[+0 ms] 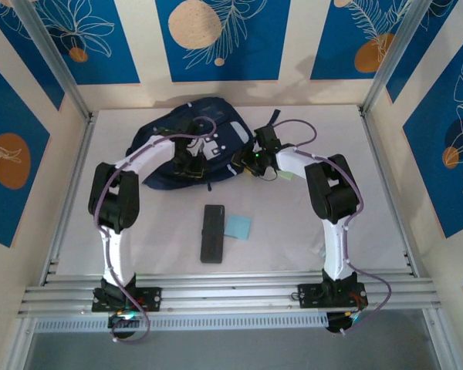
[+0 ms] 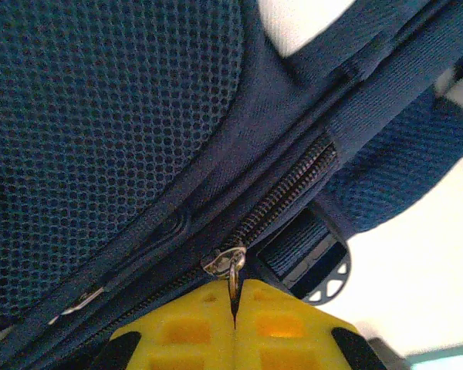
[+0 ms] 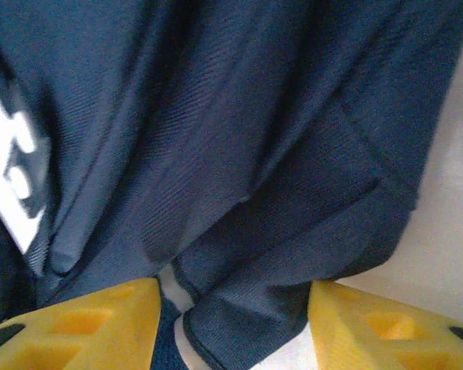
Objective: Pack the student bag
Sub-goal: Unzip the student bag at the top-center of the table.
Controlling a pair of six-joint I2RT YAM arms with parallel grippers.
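White table, surface matt and pale; 1 black rectangular case lying flat near the table's middle, long axis running near to far; 1 light blue square sheet flat just beside the case's right side, whether touching cannot be told; aluminium rails across the near edge; 2 aluminium posts, left and right, at the far corners; cream walls with blue panels bearing white leaf outlines and orange discs.
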